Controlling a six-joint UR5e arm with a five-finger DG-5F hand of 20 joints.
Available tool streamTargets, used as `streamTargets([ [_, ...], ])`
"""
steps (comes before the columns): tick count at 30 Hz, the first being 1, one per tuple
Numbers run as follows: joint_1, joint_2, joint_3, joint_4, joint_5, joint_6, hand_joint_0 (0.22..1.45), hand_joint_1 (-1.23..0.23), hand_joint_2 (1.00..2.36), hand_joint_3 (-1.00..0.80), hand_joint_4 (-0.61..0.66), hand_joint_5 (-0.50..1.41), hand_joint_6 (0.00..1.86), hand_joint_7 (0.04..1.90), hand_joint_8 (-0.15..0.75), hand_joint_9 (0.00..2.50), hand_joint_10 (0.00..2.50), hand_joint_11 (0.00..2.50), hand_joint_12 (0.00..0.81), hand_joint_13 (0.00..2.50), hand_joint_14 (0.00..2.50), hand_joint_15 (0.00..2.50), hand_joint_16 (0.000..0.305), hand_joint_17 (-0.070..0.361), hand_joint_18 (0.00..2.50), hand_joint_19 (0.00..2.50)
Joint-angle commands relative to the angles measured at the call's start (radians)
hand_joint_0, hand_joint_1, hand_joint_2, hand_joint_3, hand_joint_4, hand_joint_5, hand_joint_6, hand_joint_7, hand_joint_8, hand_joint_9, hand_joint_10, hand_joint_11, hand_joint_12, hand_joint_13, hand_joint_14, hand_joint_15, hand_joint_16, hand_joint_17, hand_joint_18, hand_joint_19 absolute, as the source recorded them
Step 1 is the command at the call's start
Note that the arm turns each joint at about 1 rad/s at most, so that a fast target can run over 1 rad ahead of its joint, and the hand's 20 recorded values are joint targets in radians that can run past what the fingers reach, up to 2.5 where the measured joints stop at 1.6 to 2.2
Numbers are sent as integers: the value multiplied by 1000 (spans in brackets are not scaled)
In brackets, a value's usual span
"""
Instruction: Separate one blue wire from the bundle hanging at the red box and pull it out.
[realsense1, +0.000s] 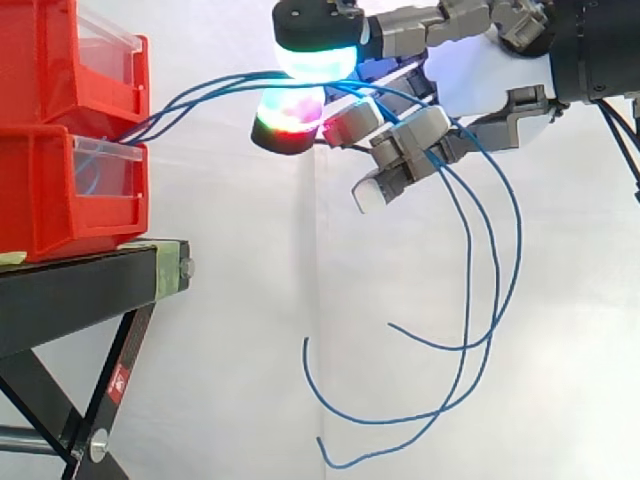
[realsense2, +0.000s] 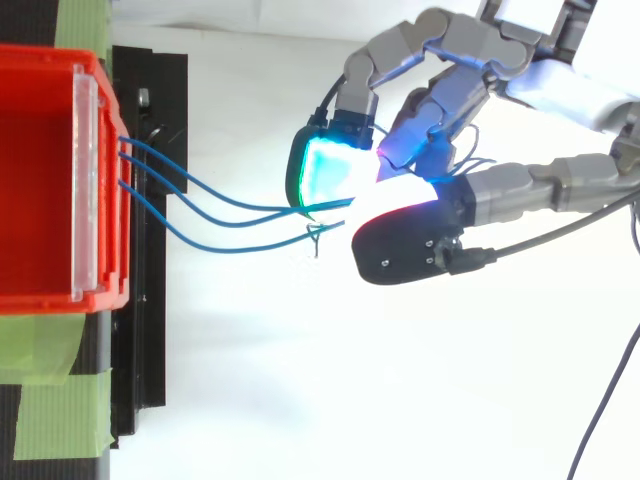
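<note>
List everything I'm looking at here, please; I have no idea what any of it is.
red bins: two, red, stacked at the left on the stand
blue wires: three, blue, running from the bins to the hand, ends hanging below it
black stand: one, black, under the bins
green tape: a few strips, green, on the stand
white curtain: one, white, behind everything
hand: one, grey, entering from the right, glowing pads pinching the wires

Where the blue wires (realsense1: 200, 92) pass between the hand's (realsense1: 580, 60) glowing pads (realsense1: 315, 60), the pads cover them, so we cannot tell how many are pinched. Their inner ends are lost inside the red bins (realsense1: 50, 190), which the left edge cuts off; the stand's (realsense1: 80, 290) legs run off the bottom.
</note>
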Motion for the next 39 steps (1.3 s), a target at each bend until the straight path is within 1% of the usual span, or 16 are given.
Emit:
streamTargets([
  [1, 0, -1, 1, 0, 0, 0, 652, -979, 1015, -302, 184, -242, 933, 868, 301, 1063, 0, 1681, 419, 1113, 458, 1689, 53, 120, 857, 617],
  [5, 0, -1, 1, 0, 0, 0, 630, -978, 1012, -350, 186, -243, 931, 861, 303, 1059, 0, 1666, 420, 1111, 459, 1693, 53, 120, 856, 626],
  [8, 0, -1, 1, 0, 0, 0, 609, -933, 1010, -381, 189, -237, 927, 853, 308, 1099, 1, 1666, 422, 1125, 491, 1650, 53, 119, 855, 634],
  [13, 0, -1, 1, 0, 0, 0, 575, -824, 1010, -376, 174, -224, 922, 855, 310, 1161, 1, 1665, 422, 1140, 516, 1631, 53, 120, 861, 657],
  [17, 0, -1, 1, 0, 0, 0, 541, -744, 1009, -396, 183, -216, 917, 853, 324, 1212, 2, 1655, 443, 1150, 560, 1590, 54, 123, 868, 661],
  [21, 0, 0, -1, 0, 0, 0, 537, -713, 1008, -402, 180, -210, 914, 861, 323, 1246, 2, 1649, 438, 1163, 558, 1564, 54, 122, 872, 672],
  [23, 0, 0, 1, 0, 0, 0, 539, -671, 1008, -408, 171, -208, 913, 860, 329, 1265, 2, 1648, 441, 1168, 552, 1581, 54, 122, 875, 681],
  [29, 0, -1, 1, 0, 0, 0, 555, -603, 1008, -398, 160, -200, 910, 876, 311, 1302, 3, 1654, 424, 1179, 535, 1590, 53, 119, 871, 687],
  [33, 0, 0, -1, 0, 0, 0, 584, -605, 1012, -365, 149, -196, 914, 874, 303, 1316, 4, 1666, 412, 1199, 509, 1595, 51, 115, 877, 692],
  [39, 0, -1, 1, 0, 0, 0, 606, -669, 1015, -300, 118, -193, 921, 877, 300, 1325, 3, 1677, 414, 1213, 479, 1611, 50, 112, 888, 684],
])
